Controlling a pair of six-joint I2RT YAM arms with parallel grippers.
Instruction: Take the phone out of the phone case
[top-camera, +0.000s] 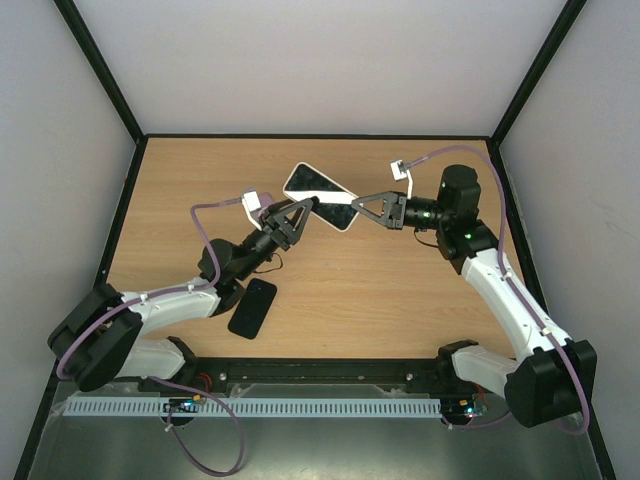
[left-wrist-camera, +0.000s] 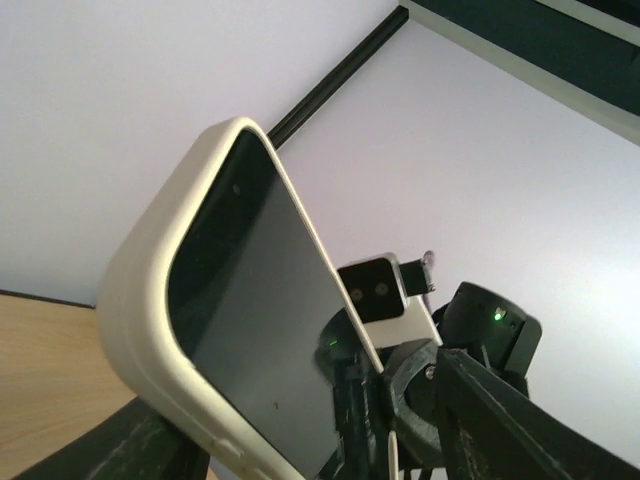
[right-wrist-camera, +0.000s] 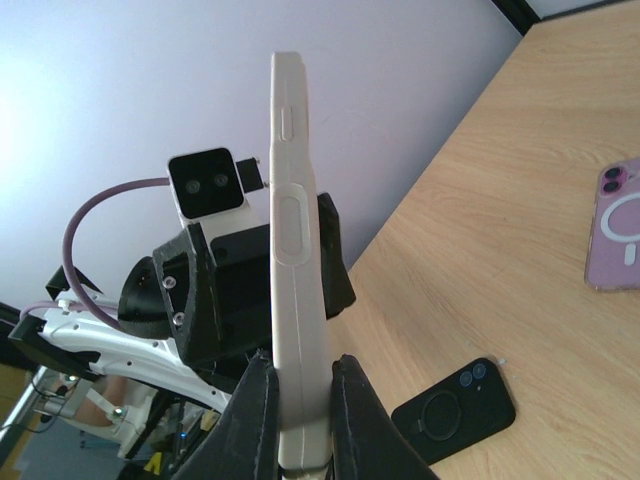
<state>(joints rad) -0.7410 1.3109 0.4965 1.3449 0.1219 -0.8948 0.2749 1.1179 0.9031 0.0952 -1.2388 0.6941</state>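
A phone (top-camera: 322, 192) with a dark screen (left-wrist-camera: 262, 330) sits in a cream phone case (left-wrist-camera: 135, 320), held in the air over the table's middle. My right gripper (top-camera: 358, 209) is shut on the case's right end; in the right wrist view its fingertips (right-wrist-camera: 258, 405) press both faces of the edge-on case (right-wrist-camera: 297, 250). My left gripper (top-camera: 298, 213) straddles the case's opposite end. One finger (left-wrist-camera: 150, 450) lies against the case's back. The other finger (left-wrist-camera: 500, 415) stands off the screen side, so the jaws are open.
A black phone-shaped item (top-camera: 253, 308) lies back up on the wooden table (top-camera: 380, 290), near the left arm, and shows again in the right wrist view (right-wrist-camera: 455, 408). A purple case (right-wrist-camera: 618, 225) lies on the wood further off. Grey walls enclose the table.
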